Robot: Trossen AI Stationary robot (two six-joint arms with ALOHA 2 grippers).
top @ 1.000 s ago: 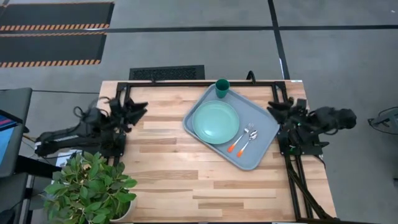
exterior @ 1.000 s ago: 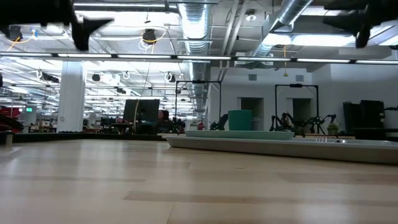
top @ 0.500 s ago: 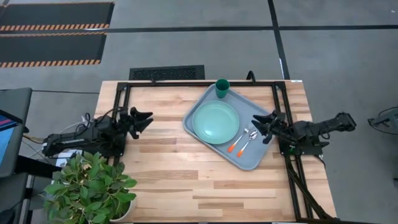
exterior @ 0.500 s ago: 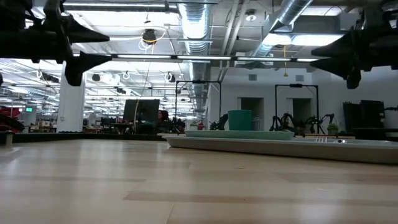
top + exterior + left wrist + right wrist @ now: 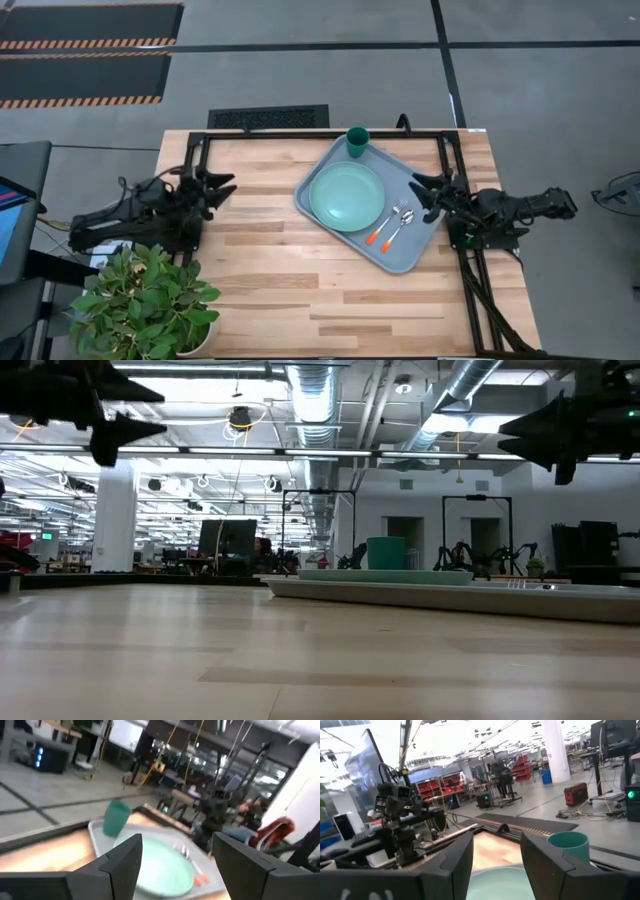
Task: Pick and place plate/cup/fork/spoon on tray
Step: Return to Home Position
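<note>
**High view: all set down, nothing gripped**

The plate (image 5: 346, 195) lay flat in the middle of the tray (image 5: 414, 243), filling most of its width. The cup (image 5: 357, 141) stood upright at the tray's far corner, just beside the plate's rim. Between the plate and the tray's right rim lay two orange-handled utensils (image 5: 381, 229), side by side; the fork was on the left and the spoon on the right. The right claw (image 5: 420, 196) hung in the air over the tray's right edge, near the utensils, its fingers about half open, holding and touching nothing. The left claw (image 5: 226, 186) hovered over the left part of the bench (image 5: 280, 285), well apart from the tray, likewise about half open and empty. A potted plant (image 5: 150, 300) stood at the bench's near left corner.
</note>
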